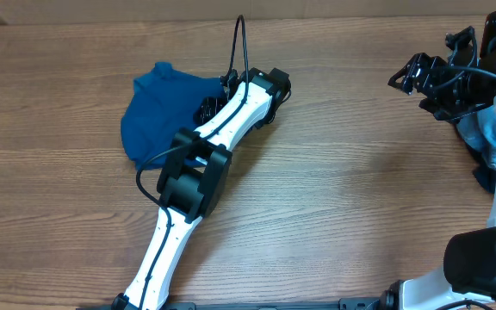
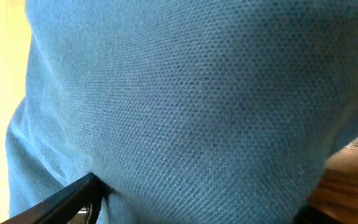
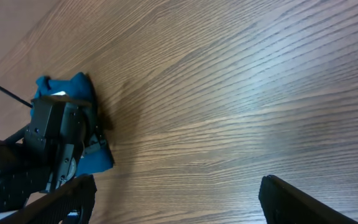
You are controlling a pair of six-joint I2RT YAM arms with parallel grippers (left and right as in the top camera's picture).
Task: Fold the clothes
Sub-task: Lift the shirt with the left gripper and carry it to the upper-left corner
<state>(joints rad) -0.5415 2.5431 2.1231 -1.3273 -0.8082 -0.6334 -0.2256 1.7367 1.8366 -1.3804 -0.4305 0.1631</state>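
The clothes are a deep-blue knit shirt (image 1: 158,108), lying bunched on the wooden table (image 1: 334,181) at left of centre. My left gripper (image 1: 213,103) is pushed into the shirt's right side. In the left wrist view the blue knit (image 2: 197,106) fills the frame and bulges between the widely spread jaws. One dark finger (image 2: 67,202) shows at the lower left, and no pinch is visible. My right gripper (image 1: 406,77) hovers far to the right, open over bare wood (image 3: 229,93) with nothing between its fingers (image 3: 303,199). From there the shirt (image 3: 73,87) shows behind the left arm.
More pale and dark blue cloth (image 1: 482,142) lies at the table's right edge, under the right arm. The left arm (image 1: 192,172) crosses the table diagonally from the front edge to the shirt. Bare wood lies between the two arms.
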